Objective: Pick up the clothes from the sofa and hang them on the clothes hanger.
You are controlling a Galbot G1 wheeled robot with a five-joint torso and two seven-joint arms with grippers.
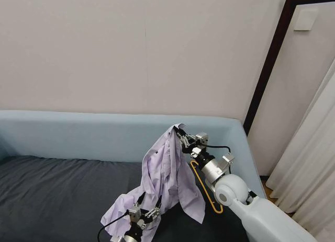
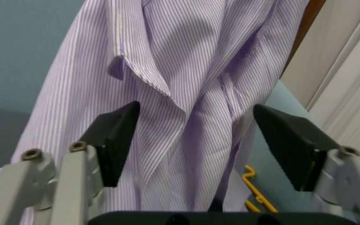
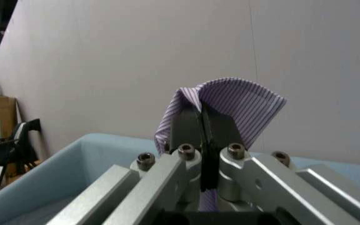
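Note:
A lilac pin-striped shirt [image 1: 167,179] hangs above the dark sofa seat, held up by its top edge. My right gripper [image 1: 181,138] is shut on that edge; in the right wrist view the fold of shirt [image 3: 230,101] sticks up past the closed fingers [image 3: 192,131]. My left gripper [image 1: 147,210] is low in front of the shirt, open, and its two black pads [image 2: 120,136] stand wide apart facing the collar of the shirt [image 2: 186,84] without touching it. A yellow clothes hanger [image 1: 207,192] lies on the seat beside my right arm.
The light blue sofa backrest [image 1: 78,134] runs behind the shirt, with its right armrest [image 1: 243,153] near my right arm. A dark door frame [image 1: 267,69] and a pale curtain [image 1: 314,163] stand to the right. The dark seat cushion [image 1: 52,195] stretches left.

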